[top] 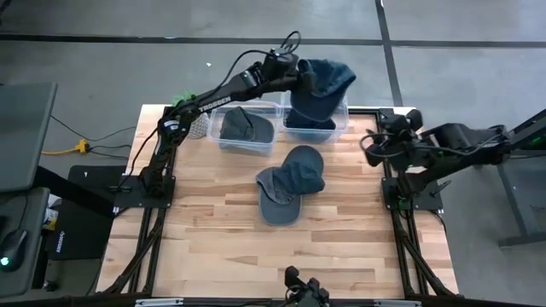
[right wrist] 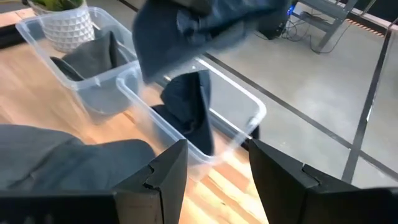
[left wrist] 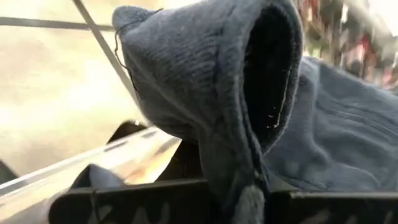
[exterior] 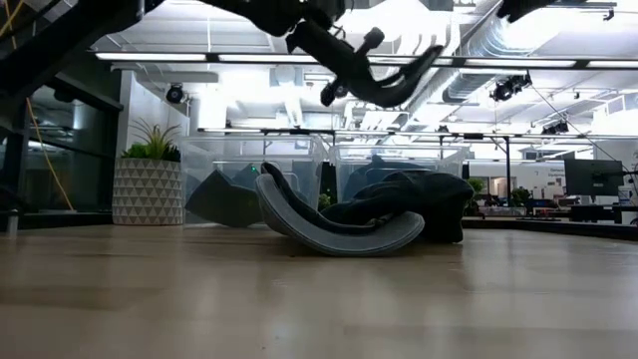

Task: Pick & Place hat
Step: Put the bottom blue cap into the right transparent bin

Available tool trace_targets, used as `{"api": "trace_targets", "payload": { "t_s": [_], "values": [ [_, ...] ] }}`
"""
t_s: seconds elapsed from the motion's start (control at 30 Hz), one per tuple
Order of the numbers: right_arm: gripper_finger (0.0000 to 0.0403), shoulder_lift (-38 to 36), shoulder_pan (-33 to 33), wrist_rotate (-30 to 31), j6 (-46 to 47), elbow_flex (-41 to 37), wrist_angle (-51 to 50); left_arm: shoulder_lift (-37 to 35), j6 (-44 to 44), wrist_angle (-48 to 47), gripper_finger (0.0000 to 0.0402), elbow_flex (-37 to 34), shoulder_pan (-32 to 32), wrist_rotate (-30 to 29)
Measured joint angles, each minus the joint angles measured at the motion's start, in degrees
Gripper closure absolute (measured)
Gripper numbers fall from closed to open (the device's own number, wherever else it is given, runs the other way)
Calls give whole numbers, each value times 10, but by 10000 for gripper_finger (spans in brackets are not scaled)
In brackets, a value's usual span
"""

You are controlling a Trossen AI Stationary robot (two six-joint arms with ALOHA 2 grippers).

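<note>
My left gripper (top: 300, 75) is raised over the right clear bin (top: 339, 122) at the table's far edge, shut on a dark blue cap (top: 324, 85) that hangs over that bin. In the right wrist view the same cap (right wrist: 186, 31) shows above the bin (right wrist: 205, 124), which holds another dark cap (right wrist: 186, 106). The left clear bin (top: 247, 128) holds a grey cap (top: 243, 126). A grey cap and a dark blue cap lie piled on the table's middle, brims on the wood. My right gripper (right wrist: 214, 168) moves, part open, near the table's right edge. My left gripper pinches a bunched fold of the blue cap's cloth (left wrist: 249, 186) between its fingers. The cap is lifted clear and hangs slack in front of the fingers, its crown (top: 328, 72) above the right bin. Which part of the cap the fold belongs to does not show.
A white patterned pot with a green plant (top: 198, 126) stands left of the left bin. The near half of the wooden table (top: 256, 256) is bare wood. The right arm (top: 444, 145) reaches in from the right edge.
</note>
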Motion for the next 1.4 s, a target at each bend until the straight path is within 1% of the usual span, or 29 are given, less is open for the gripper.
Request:
{"api": "trace_targets", "payload": {
  "t_s": [0.07,0.17,0.27,0.37,0.47,0.6,0.67,0.77,0.8,0.87,0.9,0.93,1.0,1.1,1.2,1.4],
  "values": [
    [236,-24,0,-1,-2,0,-19,-3,-52,16,401,-16,-6,-28],
    [236,-63,1,-4,-25,0,-28,0,-120,28,401,-40,-22,-93],
    [236,-105,1,-20,-63,0,-27,0,-196,42,401,-54,-44,-188],
    [236,-147,1,-44,-103,0,-28,0,-249,39,401,-59,-72,-293],
    [236,-182,1,-63,-138,0,-25,0,-313,36,401,-59,-99,-381],
    [236,-221,1,-86,-185,0,-12,1,-377,25,401,-59,-128,-475],
    [236,-232,1,-96,-203,0,-8,20,-413,28,401,-57,-138,-517],
    [236,-242,1,-111,-223,0,-6,33,-486,-23,401,-62,-142,-520],
    [236,-243,1,-115,-229,0,-6,37,-518,-25,401,-62,-142,-519],
    [236,-243,1,-125,-240,0,-6,58,-587,-8,401,-55,-145,-532],
    [236,-243,1,-131,-245,0,-6,64,-620,-15,401,-56,-144,-541],
    [236,-243,1,-135,-249,0,-6,71,-645,-30,401,-59,-144,-551],
    [236,-242,1,-137,-255,0,-6,83,-670,-33,401,-62,-144,-553],
    [236,-241,1,-140,-257,0,-6,91,-688,-22,401,-58,-145,-573],
    [236,-241,1,-140,-258,0,-5,93,-688,-11,401,-59,-145,-611],
    [236,-241,1,-146,-274,0,-5,93,-634,17,402,-59,-144,-628]
  ]
}}
